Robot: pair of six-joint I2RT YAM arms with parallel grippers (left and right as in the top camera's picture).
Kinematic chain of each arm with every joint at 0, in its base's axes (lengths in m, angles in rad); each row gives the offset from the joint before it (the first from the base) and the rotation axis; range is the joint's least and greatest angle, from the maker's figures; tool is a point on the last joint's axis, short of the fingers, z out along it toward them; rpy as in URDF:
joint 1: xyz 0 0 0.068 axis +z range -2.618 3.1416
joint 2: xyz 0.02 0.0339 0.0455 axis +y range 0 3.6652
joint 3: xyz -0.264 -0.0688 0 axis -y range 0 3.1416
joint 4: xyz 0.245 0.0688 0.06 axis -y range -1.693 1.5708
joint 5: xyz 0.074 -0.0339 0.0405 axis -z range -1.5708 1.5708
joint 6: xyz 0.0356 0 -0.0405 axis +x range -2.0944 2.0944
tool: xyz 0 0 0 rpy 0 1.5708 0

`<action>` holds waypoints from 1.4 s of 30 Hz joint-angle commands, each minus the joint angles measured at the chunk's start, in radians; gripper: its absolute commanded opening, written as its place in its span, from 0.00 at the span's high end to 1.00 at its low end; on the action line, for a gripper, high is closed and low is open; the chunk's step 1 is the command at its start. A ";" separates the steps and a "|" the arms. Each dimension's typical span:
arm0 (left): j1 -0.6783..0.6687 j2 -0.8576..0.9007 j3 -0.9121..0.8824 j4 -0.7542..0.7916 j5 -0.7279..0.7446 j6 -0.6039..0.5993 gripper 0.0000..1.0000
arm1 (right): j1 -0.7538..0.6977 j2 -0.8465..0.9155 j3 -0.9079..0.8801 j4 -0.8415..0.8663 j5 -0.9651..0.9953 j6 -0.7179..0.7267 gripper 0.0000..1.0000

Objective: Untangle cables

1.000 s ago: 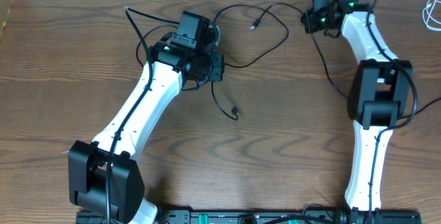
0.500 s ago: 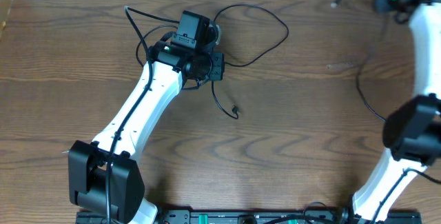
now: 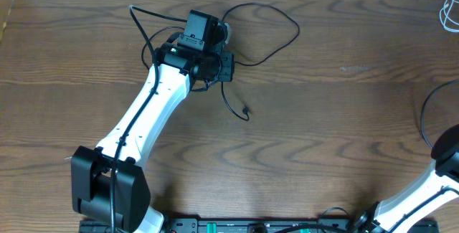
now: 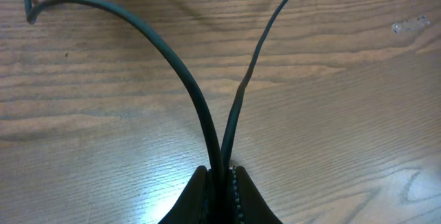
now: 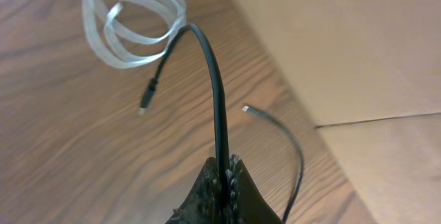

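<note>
Clenched with the left gripper point(image 4: 220, 177) on a black cable point(image 4: 189, 79), two strands of it leaving the closed jaws in a V over the table point(image 4: 358, 114). From overhead, lying as a wide loop at the far middle of the table, with a short tail and a small plug point(image 3: 246, 113) nearer to the robot. Probably pinned there on purpose, as an anchor, so that pulling on the other side cannot drag the whole bundle.

Clenched also with the right gripper point(image 5: 224, 174), on a second black cable point(image 5: 217, 93), lifted out near the right edge of the table. Rising from the jaws, then bending over and hanging down to its own free end. Held high most likely to bring it clear of the rest.

Behind it on the wood, a white cable point(image 5: 131, 31) in loose coils. Impossible to tell whether touching the lifted one where both cross in the view. Worth laying the lifted cable down well apart from these coils.
</note>
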 commanded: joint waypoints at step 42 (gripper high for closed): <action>-0.038 0.011 0.007 0.007 -0.006 -0.005 0.92 | 0.027 -0.053 0.005 -0.097 -0.614 0.104 0.01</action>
